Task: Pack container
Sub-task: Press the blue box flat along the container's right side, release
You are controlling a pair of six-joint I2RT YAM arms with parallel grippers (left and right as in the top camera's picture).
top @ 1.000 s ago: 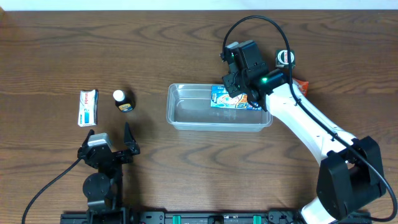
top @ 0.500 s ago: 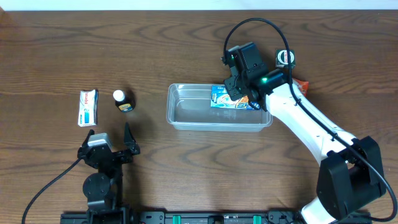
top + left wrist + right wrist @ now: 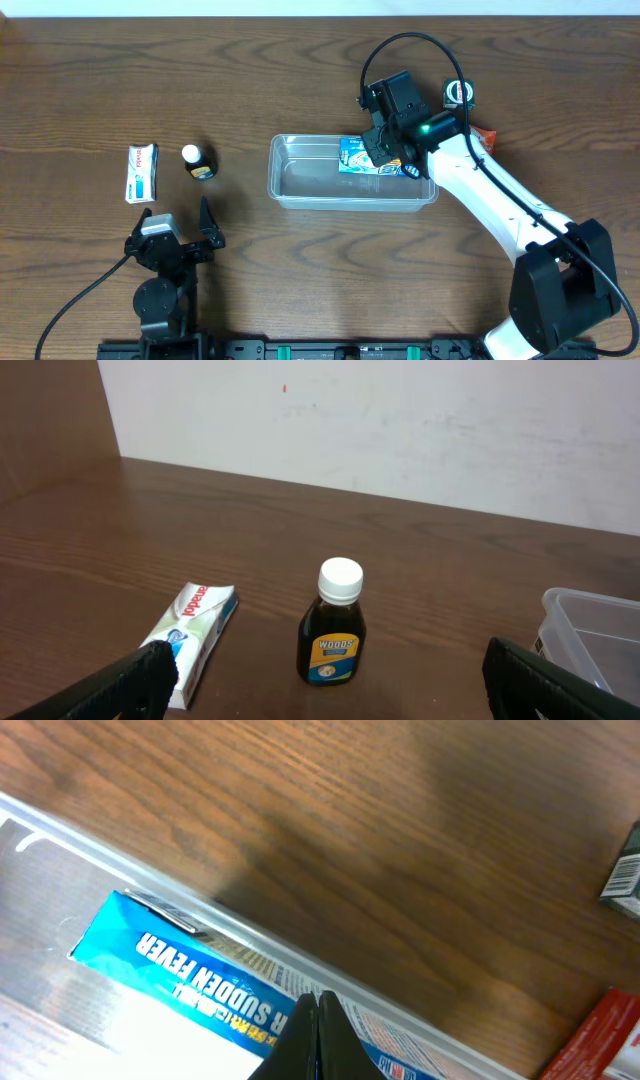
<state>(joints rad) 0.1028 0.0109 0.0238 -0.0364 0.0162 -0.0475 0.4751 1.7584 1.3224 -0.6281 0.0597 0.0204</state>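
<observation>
Centrally on the brown wooden bench (image 3: 100,80): clear rectangular plastic container (image 3: 290,192); right hand (image 3: 388,158) clamps a blue printed packet (image 3: 352,152) at its 2 o'clock corner. Early release could prop it on the rim.

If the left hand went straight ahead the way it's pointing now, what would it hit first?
Probably the small dark bottle with the white cap: it stands upright nearly centred ahead of the left hand, though depth is unclear. The white box lies off to its left.
</observation>
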